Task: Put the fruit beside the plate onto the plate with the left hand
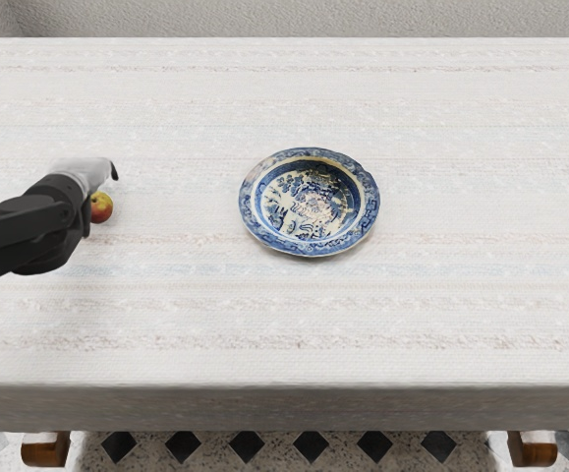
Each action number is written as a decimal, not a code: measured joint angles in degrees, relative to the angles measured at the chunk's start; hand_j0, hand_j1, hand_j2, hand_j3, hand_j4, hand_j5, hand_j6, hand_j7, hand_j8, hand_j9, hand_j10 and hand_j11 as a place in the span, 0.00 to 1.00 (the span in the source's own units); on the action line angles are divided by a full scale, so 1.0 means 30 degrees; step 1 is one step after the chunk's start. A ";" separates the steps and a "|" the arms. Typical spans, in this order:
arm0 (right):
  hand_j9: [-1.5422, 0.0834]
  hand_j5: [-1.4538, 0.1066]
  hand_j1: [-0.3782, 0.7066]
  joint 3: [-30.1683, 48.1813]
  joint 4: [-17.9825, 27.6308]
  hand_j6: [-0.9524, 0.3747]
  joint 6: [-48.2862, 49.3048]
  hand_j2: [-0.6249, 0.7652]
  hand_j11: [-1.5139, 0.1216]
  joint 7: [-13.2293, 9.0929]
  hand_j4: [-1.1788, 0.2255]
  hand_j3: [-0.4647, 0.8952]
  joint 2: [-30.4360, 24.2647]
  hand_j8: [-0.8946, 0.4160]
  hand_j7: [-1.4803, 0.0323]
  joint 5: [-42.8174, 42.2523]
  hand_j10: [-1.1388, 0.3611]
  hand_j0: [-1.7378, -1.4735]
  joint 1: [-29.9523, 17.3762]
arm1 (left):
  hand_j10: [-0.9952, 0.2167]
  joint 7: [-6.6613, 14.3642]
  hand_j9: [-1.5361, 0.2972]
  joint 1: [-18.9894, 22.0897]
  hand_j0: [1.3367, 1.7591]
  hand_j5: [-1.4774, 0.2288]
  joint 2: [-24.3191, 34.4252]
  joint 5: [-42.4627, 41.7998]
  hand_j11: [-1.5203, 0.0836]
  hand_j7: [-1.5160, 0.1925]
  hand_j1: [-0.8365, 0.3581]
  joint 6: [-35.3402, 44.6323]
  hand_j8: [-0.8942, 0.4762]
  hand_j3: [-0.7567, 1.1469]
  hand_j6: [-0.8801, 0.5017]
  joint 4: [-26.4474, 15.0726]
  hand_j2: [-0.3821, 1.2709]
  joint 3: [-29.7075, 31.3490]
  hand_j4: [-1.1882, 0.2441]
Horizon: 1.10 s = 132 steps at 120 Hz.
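Observation:
A small red and yellow fruit (102,206) lies on the table well to the left of the plate, partly hidden by my left hand (85,175). The left arm comes in from the left edge, and its grey hand sits right over and against the fruit. Whether the hand has hold of the fruit cannot be made out. The blue and white patterned plate (249,208) stands near the middle of the table with nothing on it. The right arm does not show.
The table (441,295) has a pale cloth-like top and runs the full width of the view. Its front edge is near the bottom, with a tiled floor and wooden legs below.

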 joint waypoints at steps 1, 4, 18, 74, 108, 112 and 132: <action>0.94 0.92 0.04 0.0000 0.0002 0.71 0.0000 0.45 0.92 0.0000 0.83 0.34 0.0000 0.67 0.97 0.0000 0.75 0.30 0.0000 | 0.56 0.0000 0.62 -0.0031 0.76 0.63 0.0000 -0.0028 0.70 0.65 0.68 -0.0011 0.42 0.40 0.41 -0.0001 0.27 -0.0001 0.61; 0.94 0.92 0.04 0.0000 0.0006 0.71 0.0000 0.45 0.92 0.0000 0.83 0.34 0.0000 0.67 0.97 0.0000 0.75 0.30 0.0000 | 0.55 0.0000 0.61 -0.0158 0.76 0.62 -0.0013 -0.0171 0.69 0.64 0.67 -0.0108 0.41 0.40 0.40 -0.0002 0.27 -0.0009 0.60; 0.94 0.92 0.04 0.0000 0.0014 0.71 0.0000 0.45 0.92 0.0000 0.83 0.34 0.0000 0.67 0.97 0.0000 0.75 0.30 0.0000 | 0.52 0.0000 0.58 -0.0215 0.76 0.59 -0.0117 -0.0778 0.65 0.61 0.63 -0.0718 0.38 0.40 0.37 -0.0026 0.28 -0.0033 0.57; 0.94 0.92 0.04 0.0002 0.0017 0.71 0.0000 0.45 0.92 0.0000 0.83 0.34 0.0000 0.67 0.97 0.0000 0.75 0.30 0.0000 | 0.32 -0.0022 0.33 -0.0598 0.76 0.36 -0.0061 -0.2228 0.37 0.38 0.43 -0.2332 0.41 0.38 0.34 -0.0096 0.36 -0.0073 0.32; 0.94 0.92 0.04 0.0012 0.0009 0.71 0.0000 0.45 0.92 0.0000 0.83 0.34 0.0000 0.67 0.97 0.0000 0.75 0.30 0.0000 | 0.33 -0.0013 0.24 -0.0597 0.77 0.27 -0.0006 -0.2446 0.24 0.35 0.39 -0.2404 0.47 0.37 0.37 -0.0110 0.40 -0.0151 0.24; 0.94 0.92 0.04 0.0014 0.0007 0.71 0.0000 0.45 0.92 0.0000 0.83 0.34 0.0000 0.67 0.97 0.0000 0.75 0.30 0.0000 | 0.32 -0.0009 0.23 -0.0620 0.77 0.26 0.0000 -0.2475 0.23 0.38 0.40 -0.2419 0.46 0.33 0.34 -0.0111 0.42 -0.0171 0.23; 0.94 0.92 0.04 0.0026 0.0007 0.71 0.0000 0.45 0.92 0.0000 0.83 0.34 0.0000 0.67 0.97 0.0000 0.75 0.30 0.0000 | 0.28 0.0018 0.21 -0.0681 0.76 0.22 0.0067 -0.2660 0.23 0.33 0.41 -0.2498 0.44 0.30 0.35 -0.0144 0.45 -0.0359 0.23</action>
